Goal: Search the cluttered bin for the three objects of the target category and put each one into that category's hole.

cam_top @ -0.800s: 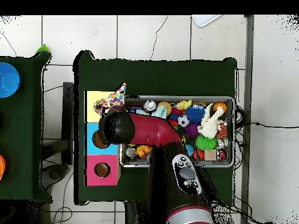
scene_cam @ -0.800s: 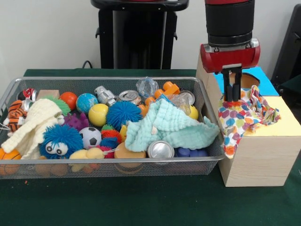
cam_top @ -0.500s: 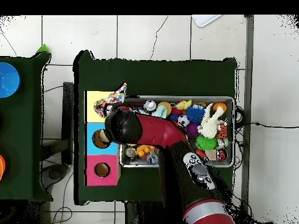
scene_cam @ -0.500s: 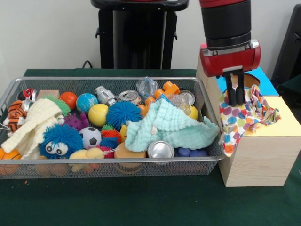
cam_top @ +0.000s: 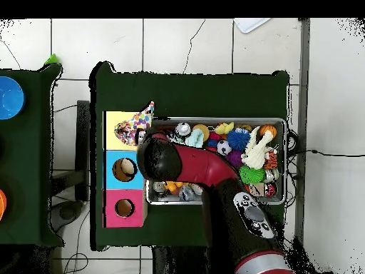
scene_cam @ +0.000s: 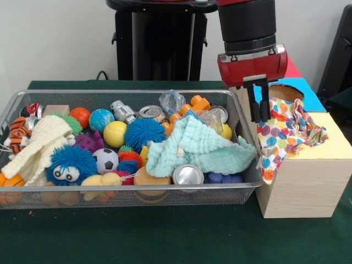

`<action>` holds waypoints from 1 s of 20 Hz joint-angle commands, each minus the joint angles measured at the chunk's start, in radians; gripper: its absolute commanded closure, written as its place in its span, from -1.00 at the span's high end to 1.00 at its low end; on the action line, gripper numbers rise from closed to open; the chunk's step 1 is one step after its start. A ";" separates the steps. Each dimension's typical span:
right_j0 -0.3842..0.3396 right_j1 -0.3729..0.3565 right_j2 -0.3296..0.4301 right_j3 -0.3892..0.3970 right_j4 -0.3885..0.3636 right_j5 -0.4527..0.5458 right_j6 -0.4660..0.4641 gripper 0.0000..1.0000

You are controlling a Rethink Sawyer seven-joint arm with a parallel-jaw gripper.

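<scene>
Setting: robotics lab. Evidence: green-covered table (cam_top: 192, 93) on pale tiled floor (cam_top: 214, 46); upon the table, wire bin (scene_cam: 126, 195) of assorted toys beside a wooden sorting box (scene_cam: 308, 181) with colour-coded holes.

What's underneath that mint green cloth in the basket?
Peeking from under the green cloth at its front edge: a silver can and something blue. An orange toy and clear plastic show behind it. Whatever lies beneath its middle is covered.
</scene>
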State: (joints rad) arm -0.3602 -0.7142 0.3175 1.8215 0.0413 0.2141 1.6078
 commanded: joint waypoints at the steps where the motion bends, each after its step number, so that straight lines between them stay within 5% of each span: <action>1: -0.022 0.029 0.058 0.032 -0.036 0.063 0.069 -1.00; 7: 0.008 0.015 0.062 0.038 0.000 0.074 0.121 -1.00; 20: -0.053 0.036 0.166 0.089 0.022 0.076 0.126 -1.00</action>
State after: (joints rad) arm -0.3822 -0.7108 0.3992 1.8390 0.0341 0.2139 1.6078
